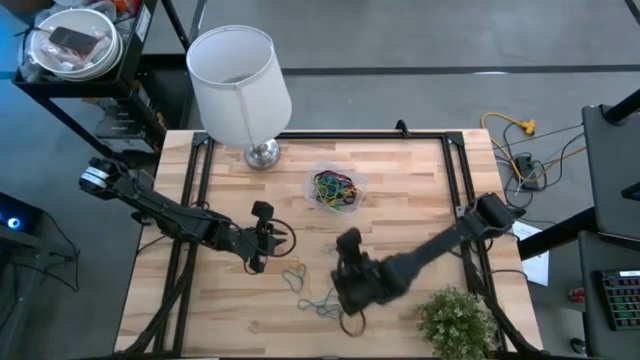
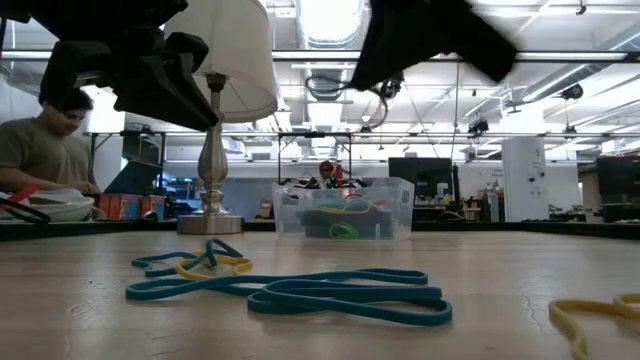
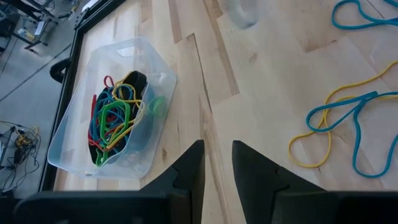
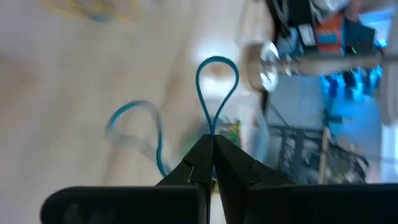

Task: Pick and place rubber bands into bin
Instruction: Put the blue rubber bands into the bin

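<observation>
Pinching a blue rubber band (image 4: 214,87) between closed fingers (image 4: 200,163), the right gripper (image 4: 212,155) holds it so that its loop stands out past the fingertips, above the wooden table (image 1: 420,185). From overhead this gripper (image 1: 350,262) sits over the near middle of the table, with a few loose rubber bands (image 1: 310,290) in blue and yellow lying just beside it on the wood.

The left gripper (image 3: 217,163) has its fingers (image 3: 193,165) narrowly apart, holding nothing. Ahead of its fingertips and off to one side stands the clear bin (image 3: 109,112), filled with a tangle of red, green, yellow and blue bands (image 3: 115,118). On the other side of those fingertips lie a yellow and a blue band (image 3: 339,127), overlapping each other.

Overhead, the bin (image 1: 336,188) stands between the two arms, towards the far edge, near a lamp (image 1: 240,85) with a white shade.
</observation>
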